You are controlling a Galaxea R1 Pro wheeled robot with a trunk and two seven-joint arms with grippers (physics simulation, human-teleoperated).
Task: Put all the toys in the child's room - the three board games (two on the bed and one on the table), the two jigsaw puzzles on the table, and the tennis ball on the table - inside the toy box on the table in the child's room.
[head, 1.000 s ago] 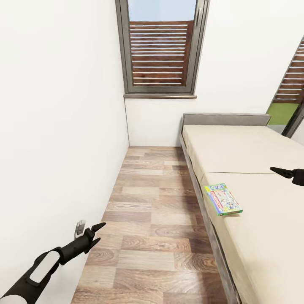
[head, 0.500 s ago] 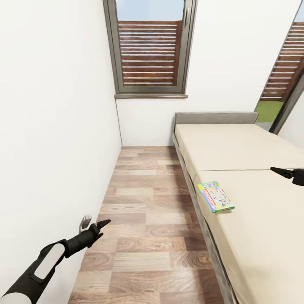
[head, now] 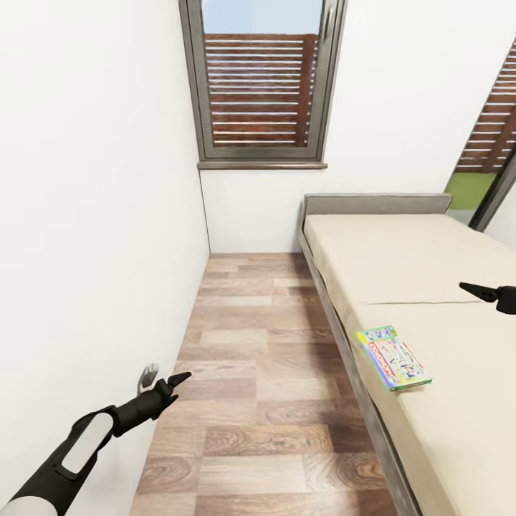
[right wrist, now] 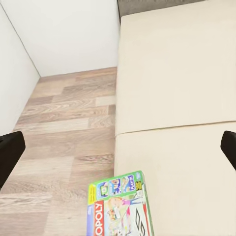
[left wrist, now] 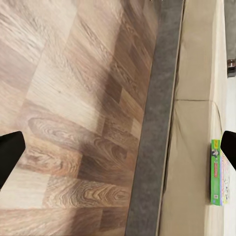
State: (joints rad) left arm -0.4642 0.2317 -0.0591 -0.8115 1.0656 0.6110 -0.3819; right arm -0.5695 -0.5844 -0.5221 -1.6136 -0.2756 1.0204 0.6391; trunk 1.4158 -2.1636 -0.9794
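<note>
Board game (head: 394, 357) flat on bed (head: 430, 272), long axis along its edge

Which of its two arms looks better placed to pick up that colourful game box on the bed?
Probably the right. The right gripper hangs over the bed, beyond the board game near the mattress edge. The left gripper is out over the wooden floor by the wall, with the bed frame between.
</note>
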